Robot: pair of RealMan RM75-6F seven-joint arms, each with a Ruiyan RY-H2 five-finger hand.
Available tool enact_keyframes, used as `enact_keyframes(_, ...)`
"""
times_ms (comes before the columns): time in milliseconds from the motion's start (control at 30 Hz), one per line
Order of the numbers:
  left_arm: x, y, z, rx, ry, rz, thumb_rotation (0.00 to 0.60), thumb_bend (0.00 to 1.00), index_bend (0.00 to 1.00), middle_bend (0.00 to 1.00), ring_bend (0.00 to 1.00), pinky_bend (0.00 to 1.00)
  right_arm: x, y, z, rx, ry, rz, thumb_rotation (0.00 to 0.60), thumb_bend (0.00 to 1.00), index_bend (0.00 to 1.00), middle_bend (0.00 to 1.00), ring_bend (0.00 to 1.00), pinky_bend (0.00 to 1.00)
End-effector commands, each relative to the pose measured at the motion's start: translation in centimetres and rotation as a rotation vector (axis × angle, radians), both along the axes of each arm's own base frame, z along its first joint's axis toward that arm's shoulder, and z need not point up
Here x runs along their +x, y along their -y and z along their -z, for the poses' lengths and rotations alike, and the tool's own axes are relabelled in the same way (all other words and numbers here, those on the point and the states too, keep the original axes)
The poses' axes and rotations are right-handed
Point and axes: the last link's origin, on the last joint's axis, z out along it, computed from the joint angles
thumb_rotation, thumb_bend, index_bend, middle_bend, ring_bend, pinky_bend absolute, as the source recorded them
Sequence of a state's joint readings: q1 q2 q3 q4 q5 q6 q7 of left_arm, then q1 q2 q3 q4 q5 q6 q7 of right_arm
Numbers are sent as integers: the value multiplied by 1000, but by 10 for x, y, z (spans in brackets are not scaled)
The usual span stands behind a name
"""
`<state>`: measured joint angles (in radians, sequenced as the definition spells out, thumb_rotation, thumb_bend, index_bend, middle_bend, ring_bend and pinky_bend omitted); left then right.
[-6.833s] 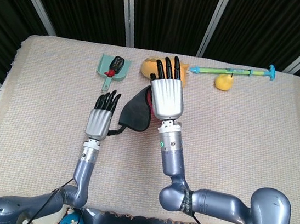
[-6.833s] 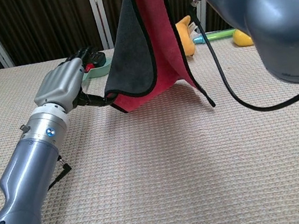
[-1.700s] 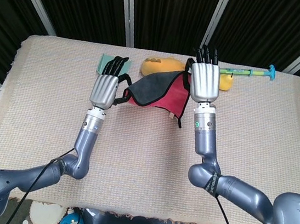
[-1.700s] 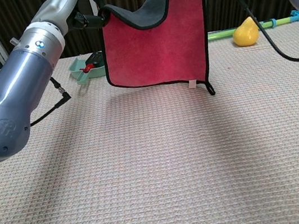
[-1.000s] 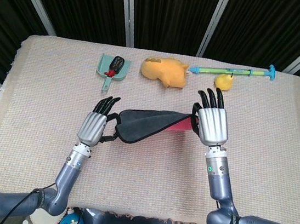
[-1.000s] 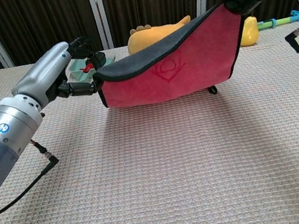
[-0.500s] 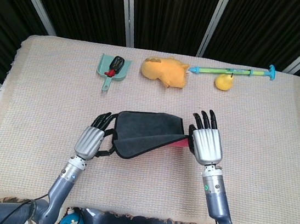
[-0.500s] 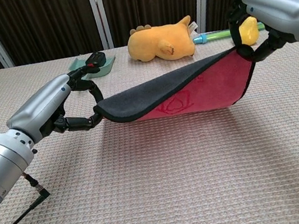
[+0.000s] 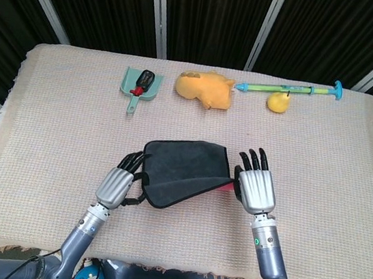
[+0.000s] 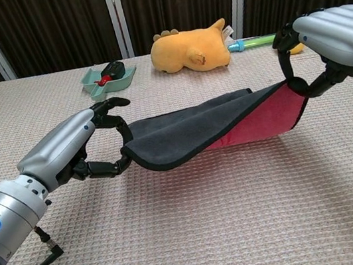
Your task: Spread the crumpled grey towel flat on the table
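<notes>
The towel (image 9: pixel 182 170) (image 10: pixel 193 131) is dark grey on top and red underneath. It hangs stretched between my two hands just above the table, its far edge down on the cloth and its near edge lifted. My left hand (image 9: pixel 116 187) (image 10: pixel 75 152) pinches the towel's left near corner. My right hand (image 9: pixel 254 188) (image 10: pixel 333 37) pinches the right near corner, held a little higher, so the red underside shows there.
A yellow plush toy (image 9: pixel 203 88) (image 10: pixel 192 41) lies at the back centre. Left of it sits a green dustpan (image 9: pixel 137 83) (image 10: pixel 109 77) with a red and black item in it. A yellow pear-shaped toy (image 9: pixel 278 102) and a green-blue stick (image 9: pixel 289 90) lie at the back right.
Both hands have drawn the towel toward the near edge and lowered it. More of the grey side now lies on the table and the right corner hangs lower.
</notes>
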<state>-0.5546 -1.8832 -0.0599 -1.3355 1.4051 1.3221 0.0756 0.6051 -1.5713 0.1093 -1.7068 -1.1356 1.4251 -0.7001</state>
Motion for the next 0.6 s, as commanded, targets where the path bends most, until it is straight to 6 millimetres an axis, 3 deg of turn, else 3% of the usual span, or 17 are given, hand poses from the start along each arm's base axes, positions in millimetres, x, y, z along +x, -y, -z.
enact_keyframes(33,1,5,3,-12,1,7,600,441,519,63,0,74,1,-2,0,5,-2,0,600,546,667,220,124,70)
enact_keyframes(600,-2,20,-1,-27,10,24,600,441,519,63,0,74,-16,-25,4,42,-29,27,600,545,667,220,125,70)
